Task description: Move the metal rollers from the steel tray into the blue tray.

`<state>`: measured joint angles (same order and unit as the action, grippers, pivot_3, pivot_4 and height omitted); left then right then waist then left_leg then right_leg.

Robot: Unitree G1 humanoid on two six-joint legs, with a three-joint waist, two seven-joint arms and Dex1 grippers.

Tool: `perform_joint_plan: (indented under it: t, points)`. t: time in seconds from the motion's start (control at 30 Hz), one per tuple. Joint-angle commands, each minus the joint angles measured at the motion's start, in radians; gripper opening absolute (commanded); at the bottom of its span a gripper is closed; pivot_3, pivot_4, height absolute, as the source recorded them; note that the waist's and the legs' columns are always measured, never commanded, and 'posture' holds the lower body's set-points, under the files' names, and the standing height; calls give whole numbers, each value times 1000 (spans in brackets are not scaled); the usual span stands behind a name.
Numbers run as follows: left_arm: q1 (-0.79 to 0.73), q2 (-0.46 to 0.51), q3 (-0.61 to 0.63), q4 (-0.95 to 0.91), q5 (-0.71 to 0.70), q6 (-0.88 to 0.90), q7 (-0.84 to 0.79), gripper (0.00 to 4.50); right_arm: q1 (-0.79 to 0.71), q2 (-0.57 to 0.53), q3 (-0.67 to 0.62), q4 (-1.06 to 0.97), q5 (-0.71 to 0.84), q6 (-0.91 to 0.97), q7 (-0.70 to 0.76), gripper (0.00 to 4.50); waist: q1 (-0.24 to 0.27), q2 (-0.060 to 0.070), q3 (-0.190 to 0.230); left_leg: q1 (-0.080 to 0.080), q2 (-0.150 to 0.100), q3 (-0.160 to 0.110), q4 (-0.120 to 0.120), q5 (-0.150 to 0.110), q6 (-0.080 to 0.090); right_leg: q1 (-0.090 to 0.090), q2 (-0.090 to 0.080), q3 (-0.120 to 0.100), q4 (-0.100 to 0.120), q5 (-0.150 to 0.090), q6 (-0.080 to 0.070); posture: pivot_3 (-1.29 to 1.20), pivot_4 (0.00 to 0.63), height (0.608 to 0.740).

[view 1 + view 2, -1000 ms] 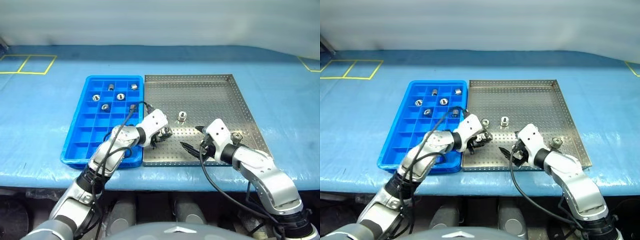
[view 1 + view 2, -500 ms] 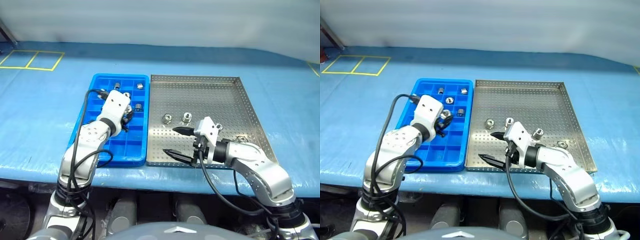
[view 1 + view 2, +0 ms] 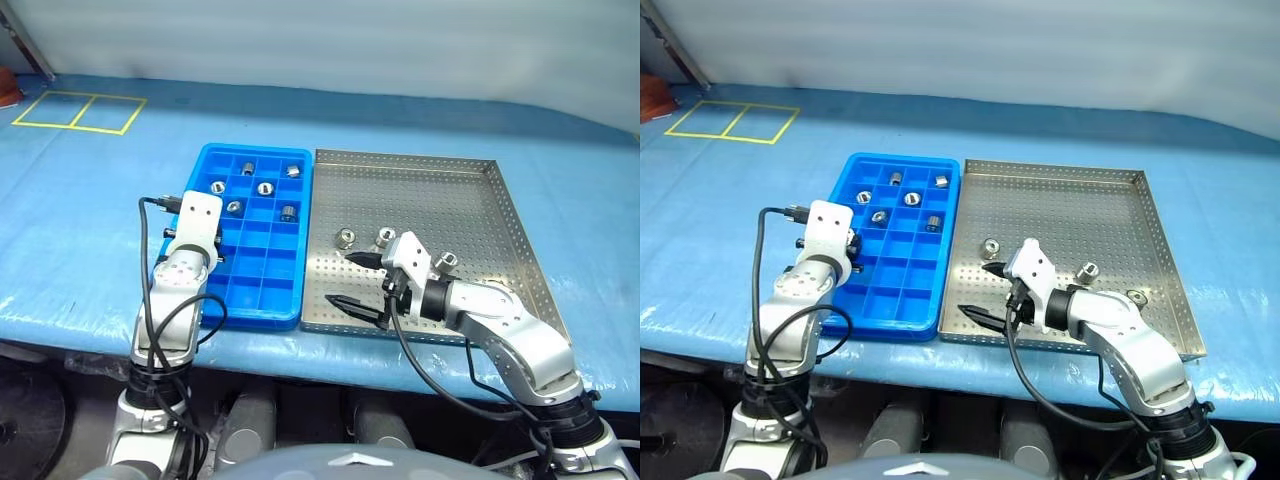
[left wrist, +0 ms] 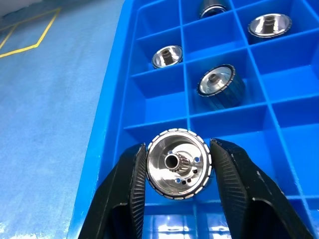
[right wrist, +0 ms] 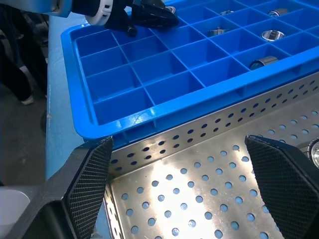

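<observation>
Now six metal rollers lie in the blue tray

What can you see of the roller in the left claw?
The roller is a short shiny silver cylinder with a dark centre hole, small holes in its face and a notched rim. The left claw is shut on it, one black finger on each side, above the blue tray near its outer wall.

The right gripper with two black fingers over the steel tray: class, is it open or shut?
Open. The right gripper has its black fingers spread wide above the perforated steel tray, with nothing between them.
</observation>
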<state>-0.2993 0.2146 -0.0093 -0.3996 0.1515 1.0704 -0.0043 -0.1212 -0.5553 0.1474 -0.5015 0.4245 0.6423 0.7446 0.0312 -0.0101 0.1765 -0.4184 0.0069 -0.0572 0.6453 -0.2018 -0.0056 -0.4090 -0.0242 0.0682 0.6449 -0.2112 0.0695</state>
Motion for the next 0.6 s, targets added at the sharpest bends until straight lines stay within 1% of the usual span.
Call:
perform_joint_plan:
  t: [0.03,0.07,0.13,0.2,0.27,0.3,0.37,0.43,0.53,0.6]
  points:
    - [-22,-3,23,23,14,-54,24,1702,9,-10,-27,-27,0,-16,-12,4500,0,0,0,0,0,0,0,0,0,0,0,0,0,0,0,121,150,740]
    - [-20,2,22,34,14,-64,22,1702,14,-12,-30,-30,1,-15,-15,4500,0,0,0,0,0,0,0,0,0,0,0,0,0,0,0,121,150,740]
    - [-18,12,10,49,22,-80,21,2428,24,-13,-36,-34,-4,-15,-27,4500,-2,0,0,0,0,0,0,0,0,0,0,0,0,0,0,114,150,740]
    - [-20,4,13,50,25,-92,36,2962,28,-12,-40,-36,-6,-15,-36,4500,-3,0,0,0,0,0,0,0,0,0,0,0,0,0,0,114,150,740]
    - [-26,-8,22,46,26,-103,54,3722,29,-12,-41,-37,-7,-17,-41,4500,-4,0,0,0,0,0,0,0,0,0,0,0,0,0,0,114,150,740]
    - [-35,-33,39,40,13,-144,71,3964,29,-12,-41,-37,-10,-17,-44,4500,-3,0,0,0,0,0,0,0,0,0,0,0,0,0,0,112,150,740]
    - [-52,-68,50,29,-10,-228,81,3964,29,-12,-40,-37,-13,-17,-49,4500,-2,0,0,0,0,0,0,0,0,0,0,0,0,0,0,110,150,740]
    - [-72,-105,37,25,-58,-310,41,3964,29,-14,-39,-39,-18,-16,-56,4500,1,0,0,-1,0,0,1,0,0,0,0,0,0,0,0,104,150,740]
    - [-114,-105,-47,47,-163,-359,-141,3964,31,-16,-36,-50,-25,-10,-66,4500,3,0,0,-1,-1,0,1,0,0,0,-1,0,0,0,0,82,150,740]
    - [-147,-61,-149,70,-216,-338,-299,3964,40,-23,-37,-61,-34,-6,-77,4500,0,0,0,-1,-1,1,1,0,0,0,-1,0,-1,0,0,68,150,740]
